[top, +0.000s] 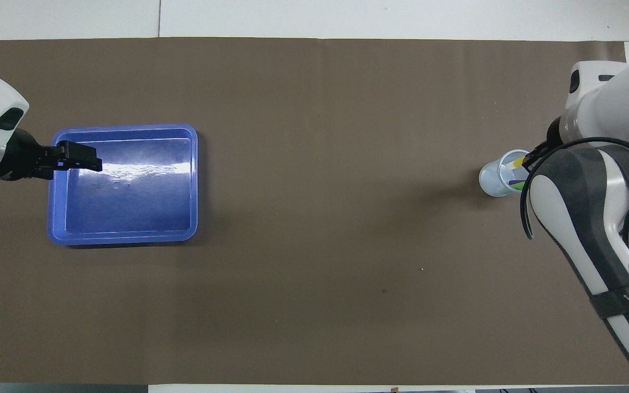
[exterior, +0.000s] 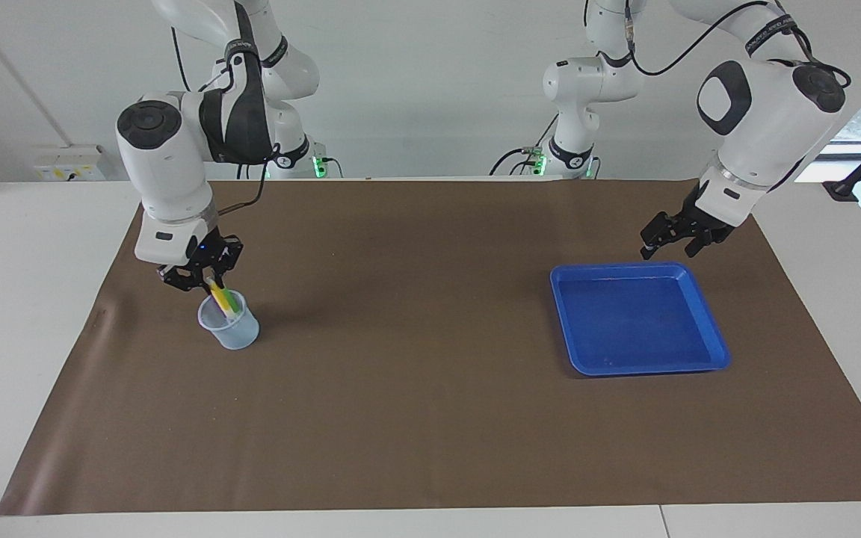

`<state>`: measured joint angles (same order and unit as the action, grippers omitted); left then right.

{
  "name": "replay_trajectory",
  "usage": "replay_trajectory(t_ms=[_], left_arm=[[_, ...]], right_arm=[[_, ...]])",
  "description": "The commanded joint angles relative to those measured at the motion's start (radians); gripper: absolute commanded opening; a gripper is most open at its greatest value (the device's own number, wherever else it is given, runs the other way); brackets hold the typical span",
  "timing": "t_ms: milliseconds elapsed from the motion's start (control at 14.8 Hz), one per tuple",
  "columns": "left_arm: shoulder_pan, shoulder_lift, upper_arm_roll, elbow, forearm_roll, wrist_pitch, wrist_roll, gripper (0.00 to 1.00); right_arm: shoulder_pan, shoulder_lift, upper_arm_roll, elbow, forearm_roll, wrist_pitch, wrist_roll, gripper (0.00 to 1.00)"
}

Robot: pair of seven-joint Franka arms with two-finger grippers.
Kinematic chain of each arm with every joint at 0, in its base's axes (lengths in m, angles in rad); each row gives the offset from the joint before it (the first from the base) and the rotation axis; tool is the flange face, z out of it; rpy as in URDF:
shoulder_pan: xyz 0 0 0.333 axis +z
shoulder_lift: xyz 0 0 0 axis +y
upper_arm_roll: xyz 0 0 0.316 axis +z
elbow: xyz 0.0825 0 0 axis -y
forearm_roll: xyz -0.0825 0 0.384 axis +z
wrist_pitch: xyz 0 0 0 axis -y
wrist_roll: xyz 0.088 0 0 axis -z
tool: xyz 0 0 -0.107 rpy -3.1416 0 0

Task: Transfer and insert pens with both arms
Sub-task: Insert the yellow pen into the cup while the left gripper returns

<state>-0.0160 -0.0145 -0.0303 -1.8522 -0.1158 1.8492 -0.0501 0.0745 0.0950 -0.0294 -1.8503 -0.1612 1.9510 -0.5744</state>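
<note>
A clear plastic cup point(exterior: 230, 323) stands toward the right arm's end of the table. A green pen point(exterior: 231, 300) leans inside it. My right gripper point(exterior: 208, 282) hangs just over the cup's rim, shut on the top of a yellow pen point(exterior: 219, 297) whose lower end is inside the cup. From above, the cup point(top: 496, 180) shows yellow, purple and green pen ends, and the right arm covers most of its gripper. My left gripper point(exterior: 664, 240) is open and holds nothing, over the blue tray point(exterior: 703, 306).
The blue tray point(top: 129, 237) has nothing in it and lies toward the left arm's end of the brown mat point(exterior: 415, 418). The bases of my own two white arms, with green lights, stand at the robots' edge of the table.
</note>
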Motion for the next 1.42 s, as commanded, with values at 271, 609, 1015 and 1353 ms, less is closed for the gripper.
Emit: replay_trajectory(t_ms=[271, 609, 1015, 1353], left_arm=[[0.007, -0.001, -0.010, 0.152, 0.030, -0.161, 0.010, 1.00], [0.005, -0.016, -0.010, 0.188, 0.039, -0.254, 0.009, 1.00], [0.004, -0.054, -0.013, 0.127, 0.058, -0.223, 0.010, 1.00], [-0.010, -0.059, -0.014, 0.111, 0.105, -0.197, 0.010, 1.00]], right_arm=[[-0.042, -0.064, 0.009, -0.154, -0.024, 0.146, -0.035, 0.00], [-0.068, -0.034, 0.011, -0.190, -0.014, 0.226, -0.044, 0.00], [-0.067, -0.041, 0.011, -0.250, 0.026, 0.282, -0.036, 0.00], [-0.067, -0.041, 0.011, -0.253, 0.066, 0.284, -0.039, 0.00]])
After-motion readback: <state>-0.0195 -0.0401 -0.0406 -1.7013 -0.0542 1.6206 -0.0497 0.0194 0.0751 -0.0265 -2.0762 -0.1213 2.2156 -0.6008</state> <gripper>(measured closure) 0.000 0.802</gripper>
